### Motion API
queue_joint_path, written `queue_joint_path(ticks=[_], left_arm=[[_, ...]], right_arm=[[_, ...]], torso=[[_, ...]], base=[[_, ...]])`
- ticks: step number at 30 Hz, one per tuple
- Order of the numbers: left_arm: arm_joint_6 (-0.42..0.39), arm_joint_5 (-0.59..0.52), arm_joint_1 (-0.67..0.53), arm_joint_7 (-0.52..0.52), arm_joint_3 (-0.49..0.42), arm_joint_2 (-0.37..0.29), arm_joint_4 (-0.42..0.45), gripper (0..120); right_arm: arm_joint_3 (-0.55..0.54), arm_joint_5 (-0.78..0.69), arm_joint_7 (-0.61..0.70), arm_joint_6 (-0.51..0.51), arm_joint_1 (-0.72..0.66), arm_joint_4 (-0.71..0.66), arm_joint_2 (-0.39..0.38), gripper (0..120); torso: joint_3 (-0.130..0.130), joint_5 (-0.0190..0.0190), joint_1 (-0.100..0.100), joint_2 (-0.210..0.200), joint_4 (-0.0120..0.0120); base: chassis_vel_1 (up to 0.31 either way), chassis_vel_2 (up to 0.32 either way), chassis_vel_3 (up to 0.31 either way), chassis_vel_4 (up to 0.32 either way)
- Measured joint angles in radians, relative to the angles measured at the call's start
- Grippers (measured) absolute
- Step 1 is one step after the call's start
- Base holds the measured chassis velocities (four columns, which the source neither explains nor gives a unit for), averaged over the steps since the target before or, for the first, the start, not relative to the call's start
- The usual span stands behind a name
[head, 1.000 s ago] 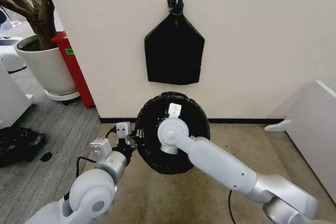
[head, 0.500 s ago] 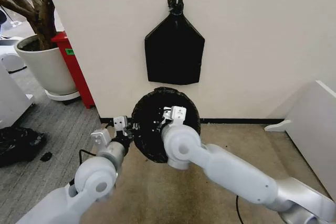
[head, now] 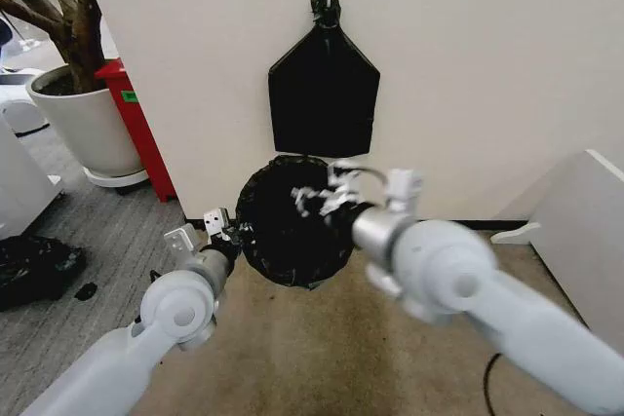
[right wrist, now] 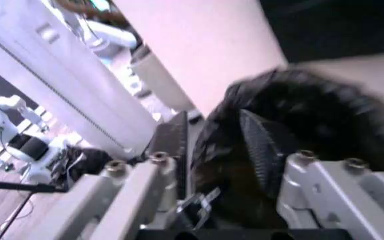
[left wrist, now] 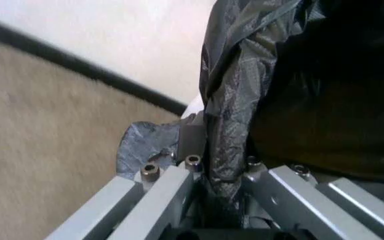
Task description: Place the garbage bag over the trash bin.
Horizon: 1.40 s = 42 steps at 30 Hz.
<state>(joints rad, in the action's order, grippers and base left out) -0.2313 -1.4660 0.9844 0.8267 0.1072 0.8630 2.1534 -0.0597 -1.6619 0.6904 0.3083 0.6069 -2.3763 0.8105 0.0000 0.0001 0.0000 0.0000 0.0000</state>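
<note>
The black, wrinkly garbage bag point(head: 288, 241) forms a round dark mass at the foot of the wall. It covers the trash bin, whose walls are hidden under it. My left gripper point(head: 232, 233) is at the bag's left rim. In the left wrist view, the left gripper point(left wrist: 222, 187) is shut on a fold of the garbage bag point(left wrist: 239, 115). My right gripper point(head: 314, 199) is blurred at the bag's upper rim. In the right wrist view, the right gripper point(right wrist: 215, 150) has its fingers apart, with the garbage bag point(right wrist: 312, 110) bunched just beyond them.
A flat black bundle point(head: 324, 90) with a knot hangs on the wall above. At far left stand a big white plant pot point(head: 83, 124) and a red stand point(head: 136, 119). A lumpy dark bag point(head: 34, 265) lies on the grey floor. White furniture point(head: 585, 231) stands at right.
The right arm has swung up and back toward the camera, its gripper rising from inside the bag to the upper rim. The bag has shifted left and toward the wall. The left gripper keeps its hold.
</note>
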Motion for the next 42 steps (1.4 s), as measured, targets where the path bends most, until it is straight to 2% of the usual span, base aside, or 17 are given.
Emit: queue_joint_path(ticks=[3, 4, 5, 7, 8, 12, 14, 17, 19, 25, 30, 34, 36, 39, 42], left_arm=[[-0.001, -0.092, -0.012, 0.032, 0.006, 0.002, 0.0, 0], [-0.002, -0.156, -0.022, 0.052, 0.009, 0.003, 0.0, 0], [-0.002, -0.156, -0.022, 0.052, 0.009, 0.003, 0.0, 0], [-0.003, -0.217, -0.031, 0.069, 0.013, 0.002, 0.0, 0], [-0.005, -0.286, -0.042, 0.093, 0.017, 0.001, -0.005, 0], [-0.013, -0.432, -0.069, 0.142, 0.029, 0.003, -0.036, 0], [-0.014, -0.473, -0.077, 0.15, 0.031, 0.005, -0.044, 0], [-0.014, -0.652, -0.137, 0.219, 0.039, 0.02, -0.094, 0], [-0.015, -0.713, -0.18, 0.244, 0.042, 0.032, -0.14, 0], [-0.024, -0.77, -0.275, 0.3, 0.039, 0.059, -0.238, 0], [-0.025, -0.794, -0.32, 0.331, 0.032, 0.08, -0.268, 0], [-0.032, -0.818, -0.351, 0.359, 0.01, 0.098, -0.285, 0], [-0.032, -0.82, -0.351, 0.36, 0.01, 0.099, -0.284, 0], [-0.034, -0.826, -0.352, 0.363, 0.006, 0.099, -0.282, 0], [-0.034, -0.828, -0.35, 0.364, 0.006, 0.096, -0.279, 0]], right_arm=[[0.072, 0.041, -0.07, -0.031, 0.108, -0.014, -0.068, 39], [0.158, 0.052, -0.111, -0.036, 0.211, -0.012, -0.082, 47], [0.158, 0.052, -0.111, -0.036, 0.211, -0.012, -0.082, 47], [0.251, 0.054, -0.165, -0.026, 0.311, 0.003, -0.084, 52], [0.385, 0.054, -0.238, 0.002, 0.425, 0.03, -0.083, 61], [0.609, 0.052, -0.407, 0.06, 0.661, 0.075, -0.053, 77], [0.636, 0.062, -0.441, 0.068, 0.704, 0.081, -0.041, 81], [0.684, 0.129, -0.544, 0.085, 0.829, 0.105, 0.02, 93], [0.685, 0.176, -0.582, 0.09, 0.882, 0.123, 0.069, 98], [0.676, 0.221, -0.624, 0.1, 0.965, 0.125, 0.161, 100], [0.656, 0.229, -0.619, 0.102, 0.992, 0.099, 0.205, 100], [0.537, 0.262, -0.491, 0.058, 0.934, 0.077, 0.265, 100], [0.524, 0.264, -0.471, 0.052, 0.925, 0.077, 0.269, 100], [0.436, 0.285, -0.322, 0.015, 0.856, 0.101, 0.294, 100], [0.413, 0.286, -0.289, 0.008, 0.837, 0.115, 0.301, 100]], torso=[[0.0, 0.0002, 0.0, 0.0, -0.0002], [0.0, 0.0001, 0.0, 0.0, 0.0], [0.0, 0.0001, 0.0, 0.0, 0.0], [0.0, 0.0003, 0.0, 0.0, -0.0001], [0.0, 0.0007, 0.0, 0.0, -0.0001], [0.0, 0.0004, 0.0, 0.0, -0.0001], [0.0, 0.0004, 0.0, 0.0, -0.0001], [0.0, 0.0003, 0.0, 0.0, -0.0002], [0.0, 0.0002, 0.0, 0.0, -0.0001], [0.0, -0.0004, 0.0, 0.0, 0.0002], [0.0, -0.0003, 0.0, 0.0, -0.0002], [0.0, -0.0005, 0.0, 0.0, 0.0], [0.0, -0.0004, 0.0, 0.0, 0.0], [0.0, -0.0002, 0.0, 0.0, 0.0002], [0.0, -0.0002, 0.0, 0.0, 0.0002]], base=[[0.0, 0.0, 0.0, 0.0], [0.0, 0.0, 0.0, 0.0], [0.0, 0.0, 0.0, 0.0], [0.0, 0.0, 0.0, 0.0], [0.0, 0.0, 0.0, 0.0], [0.0, 0.0, 0.0, 0.0], [0.0, 0.0, 0.0, 0.0], [0.0, 0.0, 0.0, 0.0], [0.0, 0.0, 0.0, 0.0], [0.0, 0.0, 0.0, 0.0], [0.0, 0.0, 0.0, 0.0], [0.0, 0.0, 0.0, 0.0], [0.0, 0.0, 0.0, 0.0], [0.0, 0.0, 0.0, 0.0], [0.0, 0.0, 0.0, 0.0]])
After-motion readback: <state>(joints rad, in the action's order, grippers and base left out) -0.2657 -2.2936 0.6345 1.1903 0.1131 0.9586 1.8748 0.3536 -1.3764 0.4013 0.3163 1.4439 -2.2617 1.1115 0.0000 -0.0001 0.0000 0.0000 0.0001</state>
